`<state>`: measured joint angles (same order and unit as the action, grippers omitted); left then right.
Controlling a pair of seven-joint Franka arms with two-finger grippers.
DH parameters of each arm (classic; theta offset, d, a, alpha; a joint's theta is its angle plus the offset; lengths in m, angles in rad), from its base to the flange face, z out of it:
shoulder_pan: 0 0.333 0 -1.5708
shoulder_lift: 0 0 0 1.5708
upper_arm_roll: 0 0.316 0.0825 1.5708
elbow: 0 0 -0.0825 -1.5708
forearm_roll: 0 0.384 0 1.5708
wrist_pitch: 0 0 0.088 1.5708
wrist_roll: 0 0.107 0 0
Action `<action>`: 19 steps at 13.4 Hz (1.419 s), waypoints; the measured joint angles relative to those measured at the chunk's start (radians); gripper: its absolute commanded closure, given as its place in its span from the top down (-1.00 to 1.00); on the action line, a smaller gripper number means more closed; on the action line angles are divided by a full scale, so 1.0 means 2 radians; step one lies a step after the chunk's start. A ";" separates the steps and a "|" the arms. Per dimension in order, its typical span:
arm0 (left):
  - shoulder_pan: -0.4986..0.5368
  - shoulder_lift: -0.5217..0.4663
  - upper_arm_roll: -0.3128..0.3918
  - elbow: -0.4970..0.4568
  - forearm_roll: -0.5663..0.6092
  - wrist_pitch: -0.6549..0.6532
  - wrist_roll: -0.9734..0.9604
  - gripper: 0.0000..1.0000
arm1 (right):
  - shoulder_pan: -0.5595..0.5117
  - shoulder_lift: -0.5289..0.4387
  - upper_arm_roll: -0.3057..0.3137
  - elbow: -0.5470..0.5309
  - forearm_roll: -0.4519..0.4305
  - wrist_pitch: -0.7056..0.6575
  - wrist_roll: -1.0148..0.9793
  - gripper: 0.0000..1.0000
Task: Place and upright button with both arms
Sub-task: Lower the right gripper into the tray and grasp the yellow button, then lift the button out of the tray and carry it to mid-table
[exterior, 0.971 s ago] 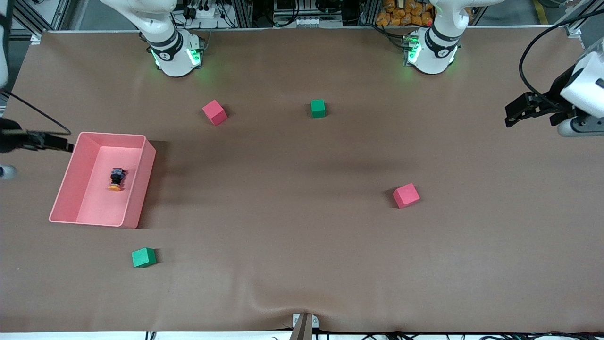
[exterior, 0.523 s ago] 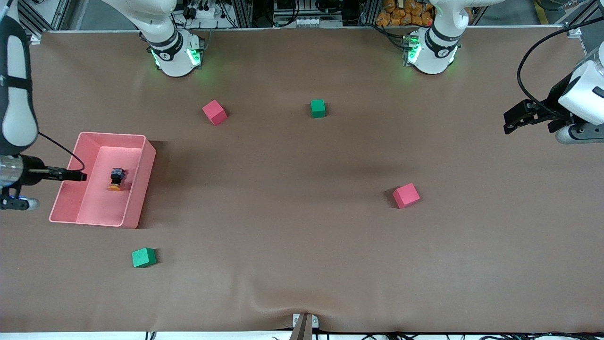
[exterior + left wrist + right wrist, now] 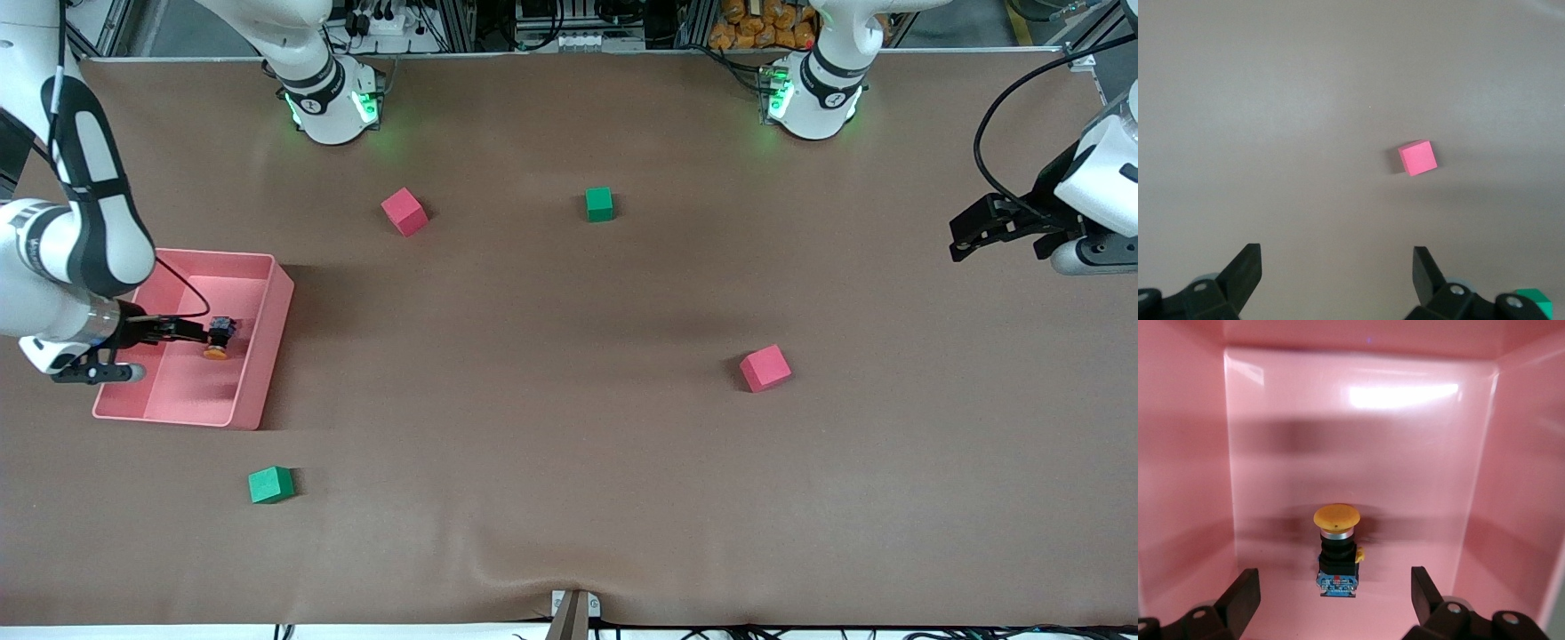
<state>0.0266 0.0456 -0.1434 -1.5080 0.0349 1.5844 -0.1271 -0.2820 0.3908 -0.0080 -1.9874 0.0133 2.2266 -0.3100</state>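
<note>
The button [image 3: 219, 338] lies on its side on the floor of the pink bin [image 3: 267, 356], which stands toward the right arm's end of the table [image 3: 569, 462]. Its round orange cap [image 3: 1336, 517] points toward the front camera and its black blocky body [image 3: 1337, 561] points toward the arms' bases. The button rests in the half of the bin nearer to the bases, close to the bin's long wall that faces the middle of the table.

The right gripper [image 3: 197, 331] reaches into the pink bin over its outer long wall and hangs low just beside the button, its fingertips close to the black body. In the right wrist view the two black fingers [image 3: 1241, 597] stand wide apart with the button between them and a little ahead of the tips; neither finger touches it, so the right gripper [image 3: 1331, 600] is open and holds nothing.

The left gripper [image 3: 969, 231] waits in the air over the table's edge at the left arm's end, well apart from the pink bin. Its fingers [image 3: 1245, 273] are spread wide and empty; the left gripper [image 3: 1335, 277] looks down on bare table with a red cube [image 3: 1417, 158] below it.

That red cube [image 3: 765, 368] sits well apart from the pink bin, toward the left arm's end. A second red cube [image 3: 404, 212] and a green cube [image 3: 599, 204] lie nearer to the bases than the bin. Another green cube [image 3: 270, 484] lies nearer to the front camera than the bin, close to its near corner.
</note>
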 measured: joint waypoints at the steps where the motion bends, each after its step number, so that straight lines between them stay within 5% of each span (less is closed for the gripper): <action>1: 0.000 0.001 0.000 0.000 0.000 0.000 0.000 1.00 | -0.001 0.008 0.000 -0.003 0.000 0.006 0.000 1.00; 7: 0.001 0.003 0.000 0.000 0.000 0.000 0.002 1.00 | -0.001 0.036 0.000 -0.013 0.001 0.035 0.003 1.00; 8: 0.001 0.003 0.000 0.000 0.000 0.000 0.002 1.00 | -0.001 0.038 0.000 -0.019 0.001 0.048 0.003 0.71; 10: 0.003 0.003 0.001 0.000 0.000 0.000 0.002 1.00 | -0.002 0.043 0.000 -0.026 0.001 0.062 0.005 -0.41; 12: 0.004 0.003 0.001 0.000 0.000 0.000 0.002 1.00 | -0.003 0.046 -0.001 -0.026 0.001 0.065 0.005 -1.00; 19: 0.000 0.003 0.000 0.000 0.000 -0.001 0.002 1.00 | -0.004 0.042 0.003 -0.006 0.001 0.035 0.005 -1.00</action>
<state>0.0271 0.0513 -0.1434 -1.5083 0.0349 1.5830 -0.1223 -0.2893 0.4755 -0.0024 -1.9998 0.0159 2.2966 -0.3003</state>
